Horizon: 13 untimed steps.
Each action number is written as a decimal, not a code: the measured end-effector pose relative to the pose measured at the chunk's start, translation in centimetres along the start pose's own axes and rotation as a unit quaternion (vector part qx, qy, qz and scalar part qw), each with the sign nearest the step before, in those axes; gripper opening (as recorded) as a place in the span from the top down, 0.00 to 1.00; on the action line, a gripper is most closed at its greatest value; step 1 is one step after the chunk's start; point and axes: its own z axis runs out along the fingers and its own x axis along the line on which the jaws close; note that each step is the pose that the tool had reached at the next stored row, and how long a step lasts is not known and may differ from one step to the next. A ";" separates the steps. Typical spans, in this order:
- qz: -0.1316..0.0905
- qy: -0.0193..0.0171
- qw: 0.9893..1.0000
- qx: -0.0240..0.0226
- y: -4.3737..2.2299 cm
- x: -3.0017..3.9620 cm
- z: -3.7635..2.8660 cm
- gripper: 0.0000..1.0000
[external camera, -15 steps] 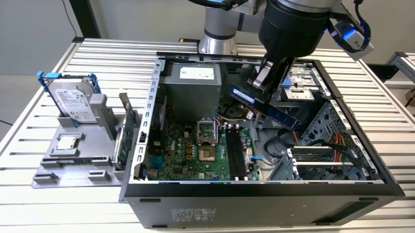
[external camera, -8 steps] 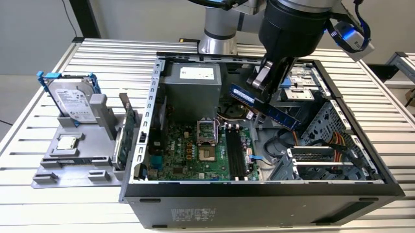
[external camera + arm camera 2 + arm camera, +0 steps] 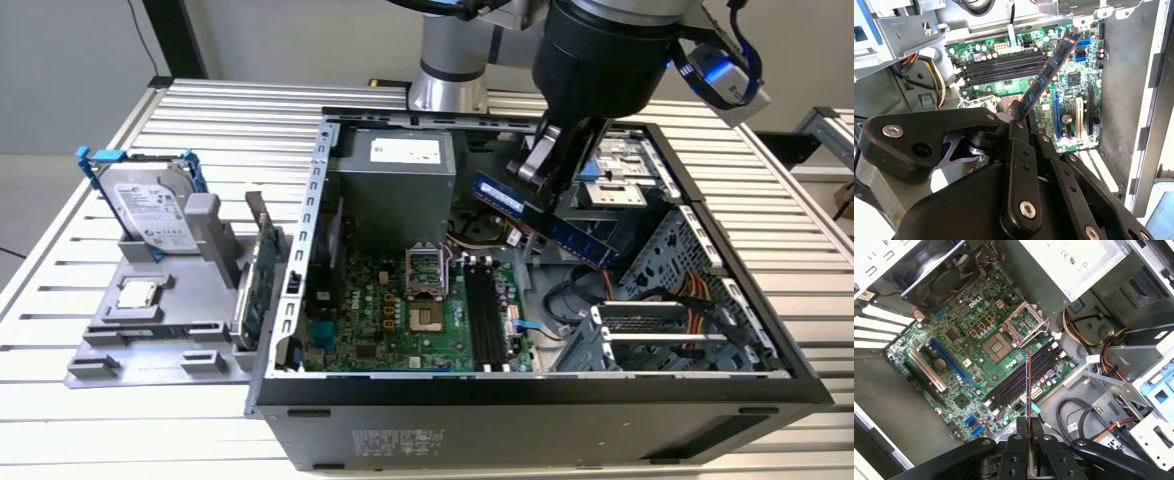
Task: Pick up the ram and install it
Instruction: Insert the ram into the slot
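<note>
Ram (image 3: 545,218) clamped near its middle in closed gripper (image 3: 530,183), held in air inside open case (image 3: 318,220), above motherboard (image 3: 387,310), touching nothing. Long axis ran out from fingertips, tilted, crossing black slots (image 3: 999,65) along board's edge at an angle. Not seated.

Mid-frame, the ram (image 3: 1028,385) shows edge-on as a thin line, clamped between the black fingers (image 3: 1038,426) of the gripper (image 3: 1029,421). It crosses the row of black memory slots (image 3: 1009,386) on the green motherboard (image 3: 954,340). Its far end reaches towards the processor socket (image 3: 998,346).
</note>
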 end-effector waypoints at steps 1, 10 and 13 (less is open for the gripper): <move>0.001 0.000 1.000 0.000 0.00 0.00 0.00 1.00; 0.005 0.000 1.000 0.000 0.00 0.00 0.00 1.00; 0.007 0.000 1.000 0.000 0.00 0.00 0.00 1.00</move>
